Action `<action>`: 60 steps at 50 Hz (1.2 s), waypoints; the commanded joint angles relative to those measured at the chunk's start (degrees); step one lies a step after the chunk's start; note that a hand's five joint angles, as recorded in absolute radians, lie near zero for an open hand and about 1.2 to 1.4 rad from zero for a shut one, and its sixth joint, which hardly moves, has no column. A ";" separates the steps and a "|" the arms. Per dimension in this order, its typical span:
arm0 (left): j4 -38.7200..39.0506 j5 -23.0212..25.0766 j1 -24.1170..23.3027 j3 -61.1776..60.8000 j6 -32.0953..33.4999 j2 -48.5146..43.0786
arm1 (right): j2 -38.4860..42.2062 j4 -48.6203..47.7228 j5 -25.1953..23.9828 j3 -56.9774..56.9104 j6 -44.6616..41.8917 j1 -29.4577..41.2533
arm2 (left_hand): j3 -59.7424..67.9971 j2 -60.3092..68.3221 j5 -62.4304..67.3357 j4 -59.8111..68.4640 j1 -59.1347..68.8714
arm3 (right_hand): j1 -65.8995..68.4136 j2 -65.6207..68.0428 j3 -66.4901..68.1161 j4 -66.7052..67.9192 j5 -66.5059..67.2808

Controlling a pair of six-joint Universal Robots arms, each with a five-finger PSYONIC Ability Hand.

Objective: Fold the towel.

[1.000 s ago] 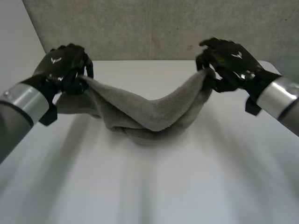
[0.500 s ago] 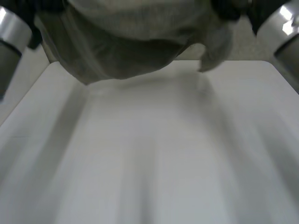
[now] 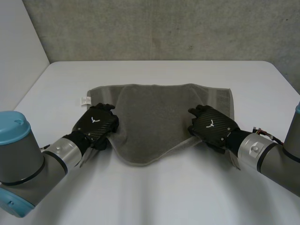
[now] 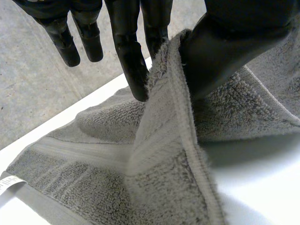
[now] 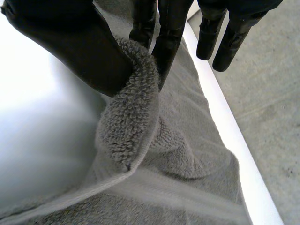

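Grey looped-pile towel (image 3: 154, 110), hemmed, spread on table (image 3: 154, 197); left hand (image 3: 97, 126) and right hand (image 3: 213, 127) each pinch its near edge.

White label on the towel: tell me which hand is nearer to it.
Left. The left hand pinches the towel close beside the white label; the right hand pinches its opposite side, the towel's width away from the label.

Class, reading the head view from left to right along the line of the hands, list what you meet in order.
left arm → left hand → towel, its bare middle → right hand → right arm
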 commanded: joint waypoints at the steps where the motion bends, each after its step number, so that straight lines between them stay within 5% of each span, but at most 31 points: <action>1: -0.05 -1.43 1.51 0.46 -0.08 -0.09 | -0.78 -0.01 2.05 0.29 8.25 -1.44 | -2.46 -14.33 -15.99 -2.88 -15.28 | -15.33 -15.59 -0.43 -3.42 -16.55; 2: -0.05 -1.44 1.51 0.46 -0.08 -0.09 | -0.78 -0.01 2.06 0.29 8.28 -1.45 | -2.46 -14.48 -16.14 -2.88 -15.42 | -15.54 -15.80 -0.43 -3.42 -16.76; 3: -0.05 -1.96 1.60 0.46 0.01 -0.18 | -0.78 -0.01 2.93 0.29 11.23 -1.53 | -2.46 -26.47 -28.13 -2.88 -27.41 | -38.86 -39.12 -0.43 -3.42 -40.07; 4: -0.05 -2.49 1.60 0.46 0.01 -0.18 | -0.78 -0.01 3.46 0.37 14.57 -1.88 | -2.46 -36.25 -37.91 -2.88 -37.19 | -42.76 -43.02 -0.43 -3.42 -43.97; 11: -0.05 -3.90 1.69 0.28 0.01 -1.23 | -0.61 -0.01 4.35 1.25 29.51 -3.64 | -2.46 -40.22 -41.88 -2.88 -41.16 | -63.12 -63.39 -0.43 -3.42 -64.34; 18: -0.13 -6.27 2.21 -0.94 -0.43 -1.32 | -2.01 -1.15 4.35 6.52 43.94 -8.03 | -2.46 -40.22 -41.88 -2.88 -41.16 | -63.66 -63.92 -0.43 -3.42 -64.87; 27: -1.72 -6.54 1.95 -2.53 -1.58 -0.80 | -3.86 -5.72 5.49 12.24 50.29 -11.11 | -2.46 -39.88 -41.54 -2.88 -40.82 | -62.48 -62.74 -0.43 -3.42 -63.69; 36: -2.24 -6.62 1.95 -2.53 -11.86 -0.80 | -5.62 -11.08 9.45 16.81 55.12 -13.05 | -2.46 -39.54 -41.20 -2.88 -40.49 | -59.95 -60.21 -0.43 -3.42 -61.17; 50: -2.16 -8.91 1.60 -3.23 -14.41 -0.18 | -3.86 -16.71 13.40 19.18 59.34 -12.34 | -2.46 -39.54 -41.20 -2.88 -40.49 | -42.80 -43.06 -0.43 -3.42 -44.01; 60: -2.16 -13.21 1.78 -3.50 -14.58 -0.44 | -1.84 -18.90 13.31 18.31 60.39 -12.96 | -2.46 -40.05 -41.71 -2.88 -40.99 | 5.73 5.47 -0.43 -3.42 4.52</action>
